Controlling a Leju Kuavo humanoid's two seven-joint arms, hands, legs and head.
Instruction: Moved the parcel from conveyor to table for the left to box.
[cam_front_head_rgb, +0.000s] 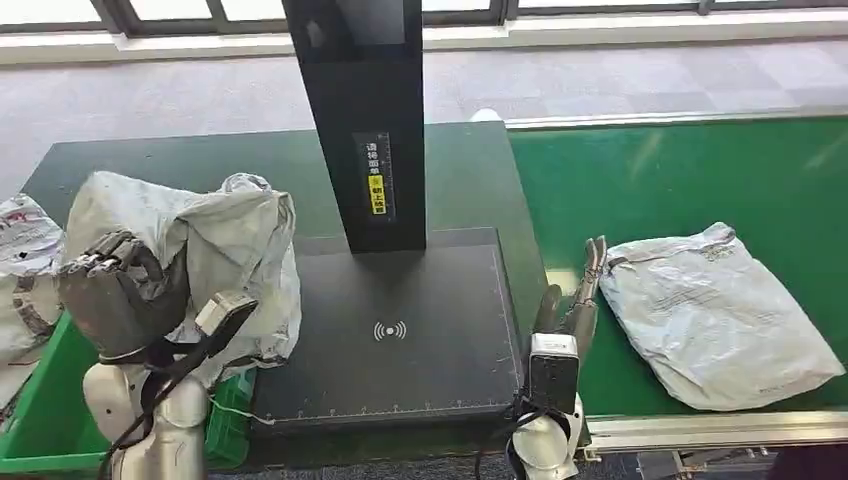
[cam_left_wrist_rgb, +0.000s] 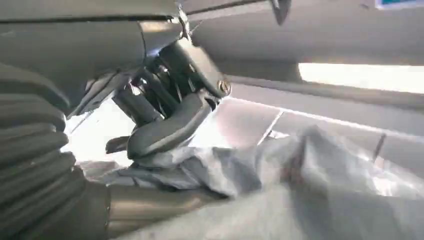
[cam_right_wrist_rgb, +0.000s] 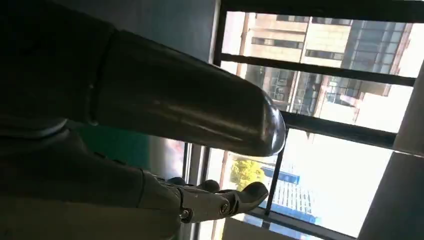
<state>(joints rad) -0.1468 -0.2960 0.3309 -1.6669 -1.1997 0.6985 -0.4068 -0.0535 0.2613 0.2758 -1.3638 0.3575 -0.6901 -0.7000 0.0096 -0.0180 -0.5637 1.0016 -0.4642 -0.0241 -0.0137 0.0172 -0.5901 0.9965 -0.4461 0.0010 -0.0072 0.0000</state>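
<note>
Head view shows the right hand (cam_front_head_rgb: 585, 290) standing edge-on at the near rim of the green conveyor belt (cam_front_head_rgb: 700, 170), its fingers straight, close together and holding nothing. A flat grey plastic mailer parcel (cam_front_head_rgb: 715, 315) lies on the belt just beside that hand, at about three o'clock from the fingertips — close, though I cannot tell whether they touch its edge. Its long axis runs from ten o'clock to four o'clock across the belt, so the hand faces one of its long sides.

At nine o'clock in the scene, the left hand (cam_front_head_rgb: 120, 290) grips a second crumpled grey plastic parcel (cam_front_head_rgb: 215, 245), lifted above the dark table (cam_front_head_rgb: 180, 160) and over the green plastic bin (cam_front_head_rgb: 40, 420) at the table's near corner; the left wrist view confirms the fingers (cam_left_wrist_rgb: 165, 130) pressed into the wrinkled film.

The right hand is by far the nearer to the belt parcel (the left is occupied and well apart). My judgement: the coming move depends on getting that hand under or over the parcel's near side — then carrying it toward nine o'clock onto the black scanner platform (cam_front_head_rgb: 400, 330).
</note>
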